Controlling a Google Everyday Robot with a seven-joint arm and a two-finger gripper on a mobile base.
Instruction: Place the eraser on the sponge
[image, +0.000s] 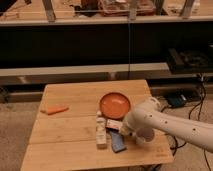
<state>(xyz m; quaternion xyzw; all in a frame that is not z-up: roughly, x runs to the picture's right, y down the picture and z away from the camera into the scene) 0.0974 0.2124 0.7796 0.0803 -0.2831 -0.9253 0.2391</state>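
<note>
A small pale block with a dark end, which I take for the eraser (113, 124), lies on the wooden table (65, 145) just below the orange plate. A flat dark blue pad, seemingly the sponge (118, 142), lies in front of it near the table's front edge. My white arm reaches in from the right. Its gripper (126, 132) sits low over the table, right of the eraser and just above the sponge's upper right corner. The arm's bulky wrist hides most of the gripper.
An orange plate (115, 105) sits right of centre. A pale upright box or bottle (101, 132) stands left of the sponge. An orange carrot-like object (55, 110) lies at the left. Dark shelving runs behind the table, and cables lie on the floor at the right.
</note>
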